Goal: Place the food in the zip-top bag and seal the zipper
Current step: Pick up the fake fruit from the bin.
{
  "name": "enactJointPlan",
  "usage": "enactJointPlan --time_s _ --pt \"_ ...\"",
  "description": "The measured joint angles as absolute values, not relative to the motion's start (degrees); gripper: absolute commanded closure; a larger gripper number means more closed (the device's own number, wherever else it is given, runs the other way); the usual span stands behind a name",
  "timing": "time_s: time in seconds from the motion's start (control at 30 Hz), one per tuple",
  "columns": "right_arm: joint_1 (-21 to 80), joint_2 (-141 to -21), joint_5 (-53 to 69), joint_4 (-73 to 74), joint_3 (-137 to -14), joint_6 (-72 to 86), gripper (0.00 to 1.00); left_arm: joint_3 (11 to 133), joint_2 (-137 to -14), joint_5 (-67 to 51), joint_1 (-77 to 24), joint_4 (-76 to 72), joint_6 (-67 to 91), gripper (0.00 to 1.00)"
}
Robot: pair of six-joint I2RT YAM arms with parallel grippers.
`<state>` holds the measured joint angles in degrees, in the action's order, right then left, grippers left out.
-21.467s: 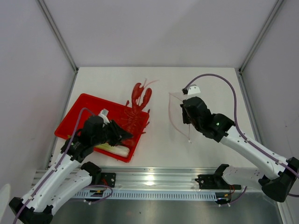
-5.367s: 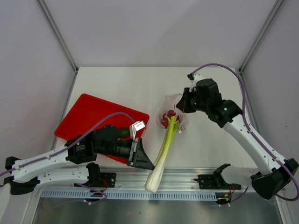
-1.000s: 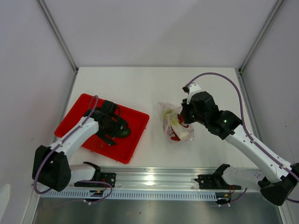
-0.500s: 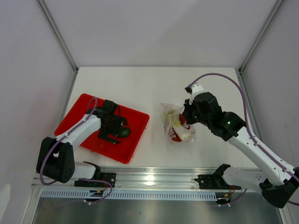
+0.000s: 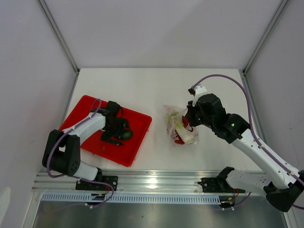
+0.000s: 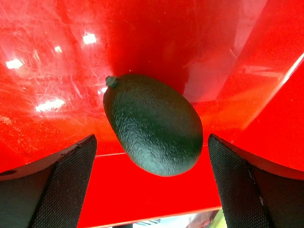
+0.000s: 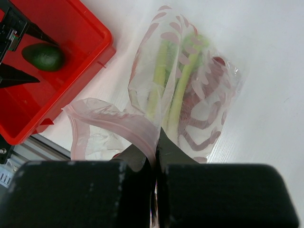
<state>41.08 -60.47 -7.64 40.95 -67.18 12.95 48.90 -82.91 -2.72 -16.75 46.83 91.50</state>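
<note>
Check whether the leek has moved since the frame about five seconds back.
Yes. The leek then stuck out of the bag toward the near rail; now it lies inside the bag, well back from that rail.

1 red tray (image 5: 135,124) on white table (image 5: 142,85), left side; inner surface apparently scuffed.

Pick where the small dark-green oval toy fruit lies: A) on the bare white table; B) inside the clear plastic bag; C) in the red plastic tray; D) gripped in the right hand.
C: the small dark-green oval toy fruit rests on the glossy floor of the red plastic tray.
</note>
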Motion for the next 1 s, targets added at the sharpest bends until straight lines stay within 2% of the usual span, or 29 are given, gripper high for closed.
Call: enactJointPlan --time_s 0.2,0.5,0.6,0.73,0.83,1.0 --pt "40.99 -60.42 -7.62 40.95 -67.18 12.88 1.0 48.6 -83.57 -2.37 -16.73 45.01 91.5 0.11" --pt "40.99 -60.4 -7.64 40.97 -67.18 12.91 1.0 46.83 -83.5 -1.67 -16.6 42.11 90.54 0.4" --pt "40.99 -60.4 -7.64 40.97 -67.18 12.93 1.0 46.83 -82.91 -1.61 -16.58 42.09 89.3 0.55" --pt "40.99 -60.4 -7.64 40.97 -67.18 12.97 1.0 46.85 -80.05 -1.17 -16.58 43.07 86.21 0.82" --pt "40.99 -60.42 -7.64 40.97 -67.18 13.02 1.0 47.0 -74.67 -0.01 -16.67 43.97 82.89 0.92" --pt "40.99 -60.51 -7.62 40.99 -67.18 13.54 1.0 48.99 -61.43 2.94 -19.86 44.95 74.94 0.96"
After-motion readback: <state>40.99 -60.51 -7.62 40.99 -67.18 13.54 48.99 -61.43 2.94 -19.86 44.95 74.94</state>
